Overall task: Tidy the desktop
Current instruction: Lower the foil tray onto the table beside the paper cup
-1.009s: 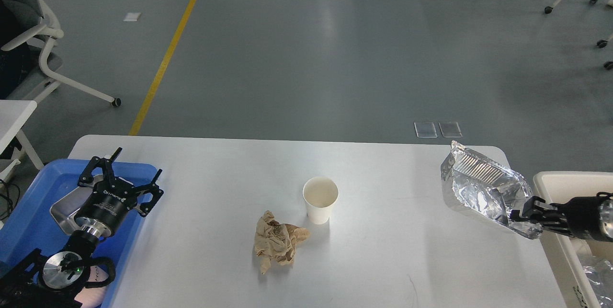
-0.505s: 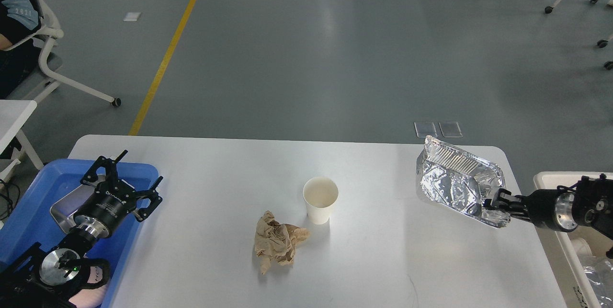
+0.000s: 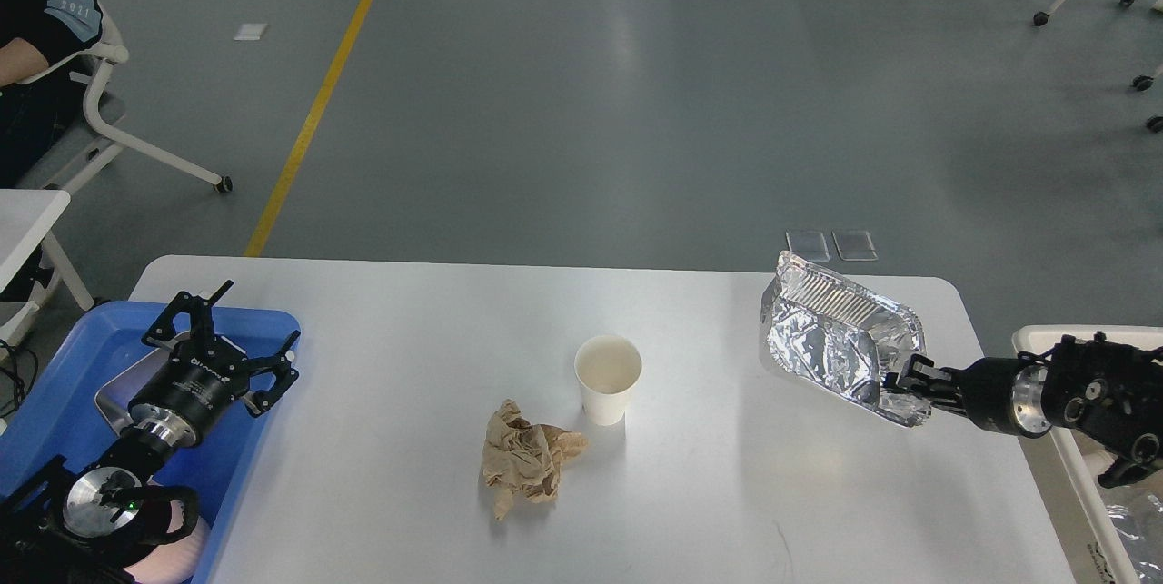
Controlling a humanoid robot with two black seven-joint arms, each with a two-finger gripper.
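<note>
Crinkled silver foil makes up the tray (image 3: 840,343) at about three o'clock, tilted up on its side so its ribbed inside faces the camera; the right gripper (image 3: 909,378) is clamped on its lower right rim, and the fingers are partly lost behind the foil edge. The desktop (image 3: 409,475), glossy white with rounded corners, fills the lower half of the view, its near edge cut off at six o'clock. Near its centre stands a paper cup (image 3: 608,379), upright and open, with a crumpled brown paper napkin (image 3: 525,459) just beside it toward seven o'clock. At nine o'clock the left gripper (image 3: 225,334) hangs with its fingers spread wide, holding nothing, over a blue plastic tray (image 3: 64,420); a metal dish (image 3: 123,393) in that tray is mostly hidden by the arm. A white bin (image 3: 1072,466) at four o'clock is cut off by the frame.
</note>
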